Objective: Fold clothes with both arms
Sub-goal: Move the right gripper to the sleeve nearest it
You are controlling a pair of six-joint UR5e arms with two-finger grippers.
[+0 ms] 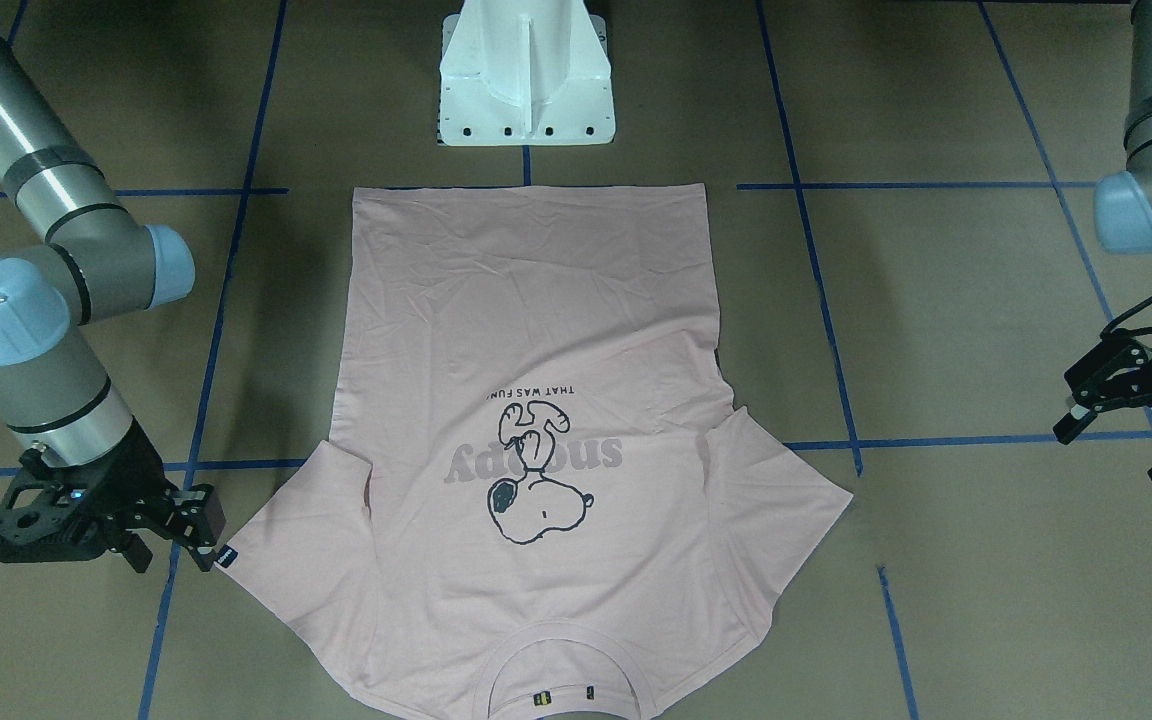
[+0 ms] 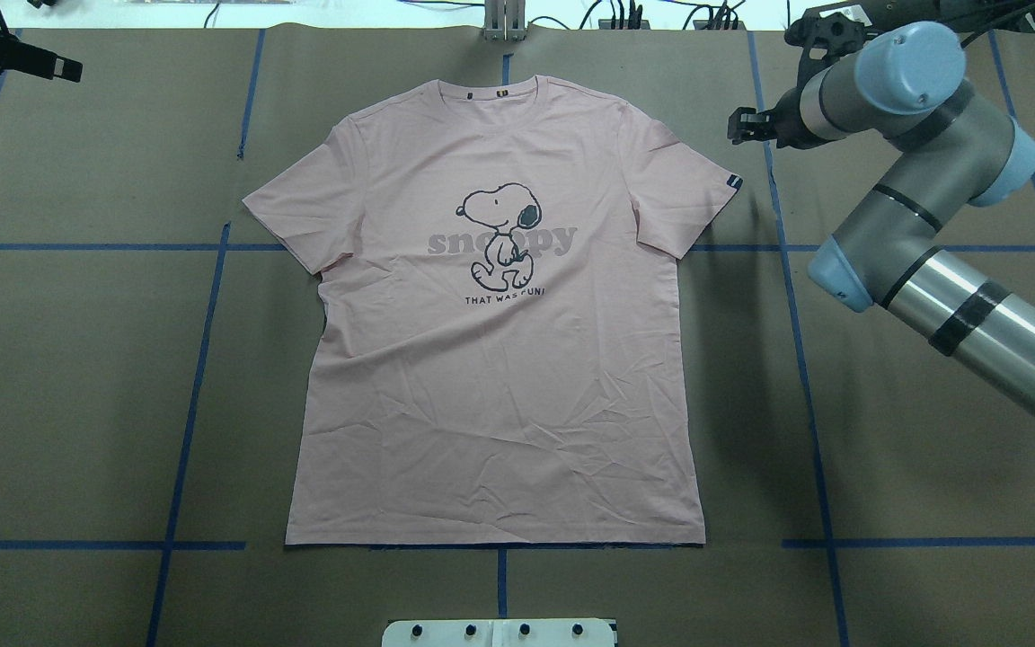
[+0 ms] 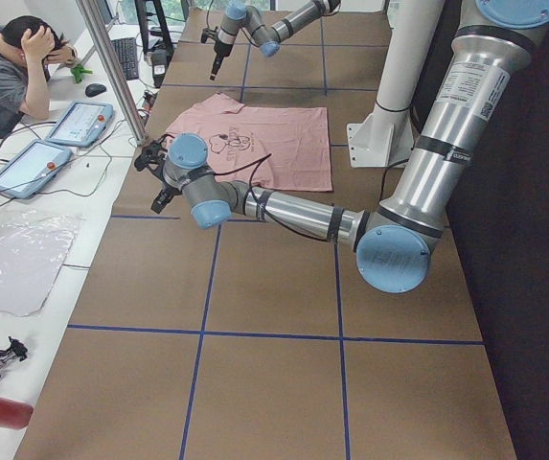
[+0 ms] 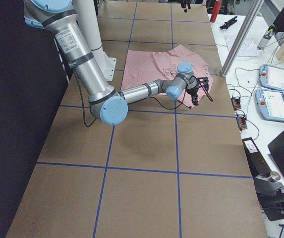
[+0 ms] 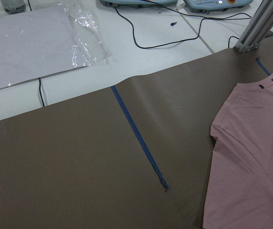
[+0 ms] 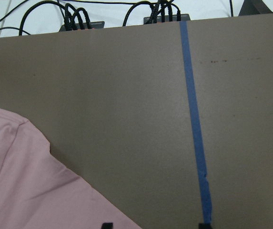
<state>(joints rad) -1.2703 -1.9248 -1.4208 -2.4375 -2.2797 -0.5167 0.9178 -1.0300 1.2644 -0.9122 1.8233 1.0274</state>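
On the brown-papered table (image 2: 77, 404), the T-shirt (image 2: 499, 404) is laid flat, print up. The right gripper (image 1: 176, 540) is closing just beside the tagged sleeve (image 1: 286, 560). The left gripper (image 1: 1114, 455), spread-fingered, is kept well apart. Sleeve edges are best pinched evenly.

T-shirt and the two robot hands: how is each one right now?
T-shirt: spread flat, unfolded, print facing up.
Right gripper: closing, empty, beside the sleeve with the black tag.
Left gripper: open, empty, well away from the shirt.
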